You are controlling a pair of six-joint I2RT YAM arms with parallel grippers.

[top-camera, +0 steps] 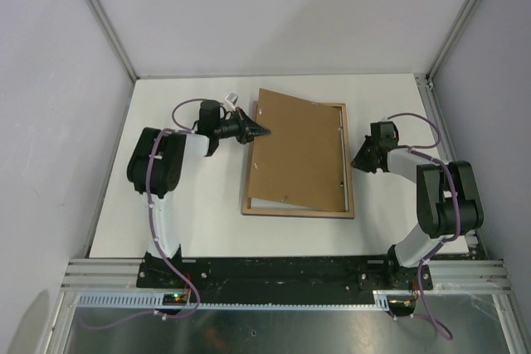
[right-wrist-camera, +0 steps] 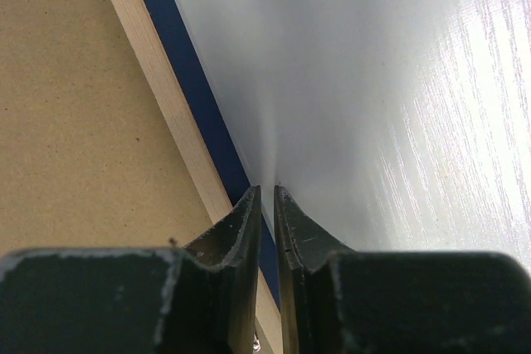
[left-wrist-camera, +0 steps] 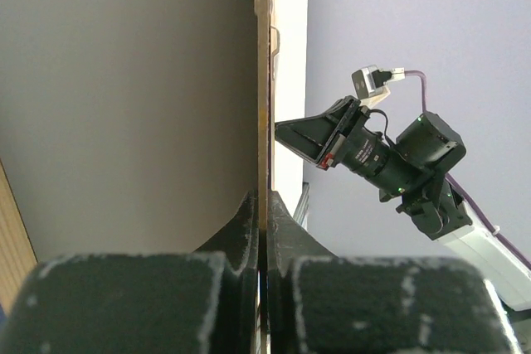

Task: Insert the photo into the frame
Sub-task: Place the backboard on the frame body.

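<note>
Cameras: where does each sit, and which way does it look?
Top camera: high behind the arms, looking down at the white table and the brown backing board skewed on the rectangular wooden picture frame; both arms show.
Left wrist camera: on the left arm, looking along the left pincer, shut on the board's edge; the right arm shows beyond.
Right wrist camera: on the right arm, looking past the right pincer at the frame's navy edge.
Shared: top and right wrist both show board and frame.
</note>
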